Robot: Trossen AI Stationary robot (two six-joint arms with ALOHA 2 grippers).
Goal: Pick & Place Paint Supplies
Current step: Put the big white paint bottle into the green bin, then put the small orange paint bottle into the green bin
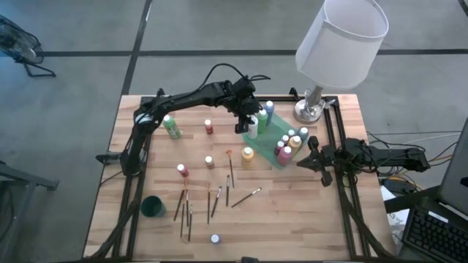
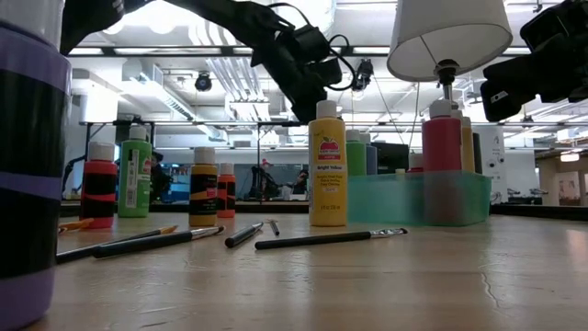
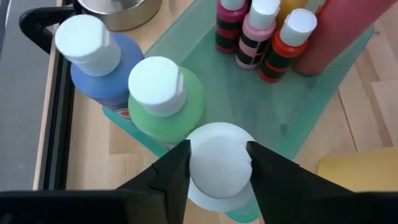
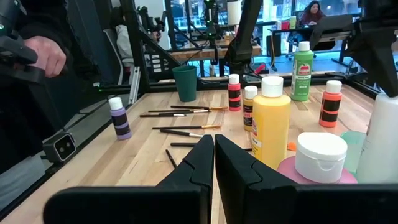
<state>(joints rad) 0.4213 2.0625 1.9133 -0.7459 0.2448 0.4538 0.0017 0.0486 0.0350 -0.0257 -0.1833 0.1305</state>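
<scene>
Wooden counter (image 1: 146, 168) on a grey workshop floor; a white-shaded lamp (image 1: 340, 36) stands at its far right corner. A translucent green tray (image 1: 272, 150) sits right of centre, already crowded with paint bottles at its right end.

Left arm reaches across to the tray's far end. Left gripper (image 3: 217, 165) has its fingers set either side of the white cap of a bottle (image 3: 219, 163) standing in the tray corner, just beside a green bottle (image 3: 166, 102) and a blue bottle (image 3: 96, 62). The fingers look close against the cap; I cannot tell whether they are gripping or have let go.

Right gripper (image 4: 214, 163) is parked at the counter's right edge, fingers pressed together, holding nothing.

Loose supplies on the counter: a yellow bottle (image 1: 248, 154) just beside the tray, a green bottle (image 1: 172, 127) far left, small red ones near the middle, and brushes (image 1: 212, 201) scattered toward the front.

Judgement: this is a placing step. Best done by opening just enough to free the cap, then lifting straight up, since a sideways exit could topple the neighbours.
</scene>
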